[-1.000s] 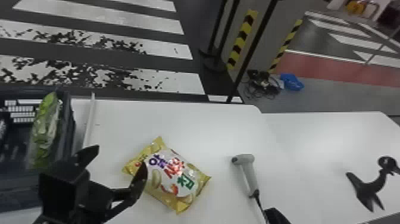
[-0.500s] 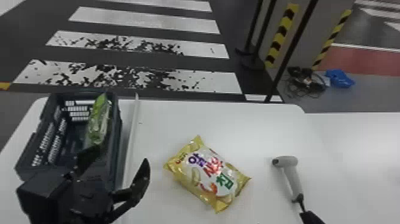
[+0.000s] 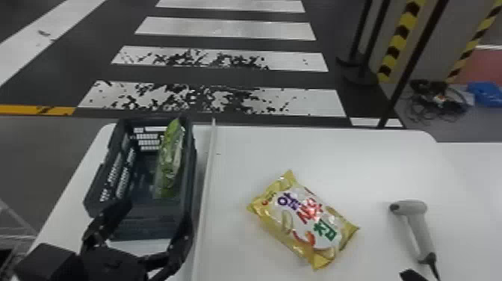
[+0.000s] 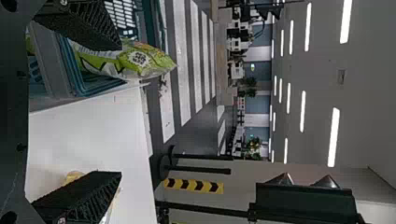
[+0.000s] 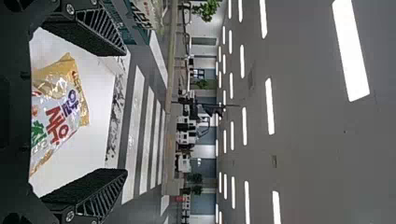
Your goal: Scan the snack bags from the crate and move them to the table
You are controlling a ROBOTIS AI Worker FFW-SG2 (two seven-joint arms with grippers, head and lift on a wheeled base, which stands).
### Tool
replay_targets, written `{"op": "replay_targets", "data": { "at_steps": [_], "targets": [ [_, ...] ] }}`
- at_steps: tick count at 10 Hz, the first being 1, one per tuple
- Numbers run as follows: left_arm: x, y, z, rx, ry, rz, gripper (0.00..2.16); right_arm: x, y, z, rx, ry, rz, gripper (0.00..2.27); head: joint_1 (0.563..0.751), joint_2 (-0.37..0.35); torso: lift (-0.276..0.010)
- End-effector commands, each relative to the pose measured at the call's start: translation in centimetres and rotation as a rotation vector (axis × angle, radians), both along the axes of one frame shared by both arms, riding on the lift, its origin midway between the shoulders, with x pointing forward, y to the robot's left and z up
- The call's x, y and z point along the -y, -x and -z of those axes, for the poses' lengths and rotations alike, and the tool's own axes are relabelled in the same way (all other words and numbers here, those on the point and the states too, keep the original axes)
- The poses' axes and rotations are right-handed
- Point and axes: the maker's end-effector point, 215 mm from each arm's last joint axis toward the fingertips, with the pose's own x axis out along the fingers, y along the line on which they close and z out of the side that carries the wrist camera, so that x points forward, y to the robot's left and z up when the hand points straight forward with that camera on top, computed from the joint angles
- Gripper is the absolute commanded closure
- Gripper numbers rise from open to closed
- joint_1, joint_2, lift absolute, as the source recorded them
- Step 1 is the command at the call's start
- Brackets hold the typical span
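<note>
The white table [image 3: 373,160] stretches out beneath and ahead of both grippers. On it the dark crate [image 3: 191,160] sits directly in front of the left gripper [image 3: 157,213], whose fingertips are at the crate's near end. Its fingers are spread wide, with nothing gripped between them. The right gripper [image 3: 412,275] shows as a black tip at the bottom edge of the head view; in its own wrist view its two fingers stand well apart, and it grips nothing either. A long pale strip [image 3: 209,172] runs away along the table just to the right of the left gripper, alongside the crate. The yellow snack bag [image 3: 304,220] lies flat on the table, past the strip, well to the right of the left gripper and a little ahead and to the left of the right one, touching neither. The green snack bag [image 3: 170,160] is inside the crate, ahead of the left gripper and beyond its fingertips, along the crate's right side, apart from both fingers. Smallest of the lot, the gray handheld scanner [image 3: 420,224] lies on the table just ahead of the right gripper's tip, to the right of the yellow snack bag.
</note>
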Motion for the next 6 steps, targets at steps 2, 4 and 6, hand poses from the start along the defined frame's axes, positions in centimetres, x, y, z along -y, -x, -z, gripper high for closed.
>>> {"op": "replay_targets", "data": {
  "at_steps": [2, 4, 6],
  "targets": [
    [-3.3, 1.1, 0.0, 0.001, 0.013, -0.047, 0.04, -0.8, -1.6, 3.2, -0.088, 0.055, -0.033, 0.10, 0.695, 0.054, -0.095],
    [-5.1, 1.5, 1.4, -0.032, 0.033, -0.069, 0.04, -2.5, -3.1, 6.6, -0.185, 0.130, -0.120, 0.08, 0.695, 0.103, -0.095],
    [-6.0, 1.6, 2.0, -0.046, 0.068, -0.072, 0.04, -3.5, -4.3, 9.0, -0.239, 0.228, -0.166, 0.08, 0.695, 0.173, -0.095]
  ]
}}
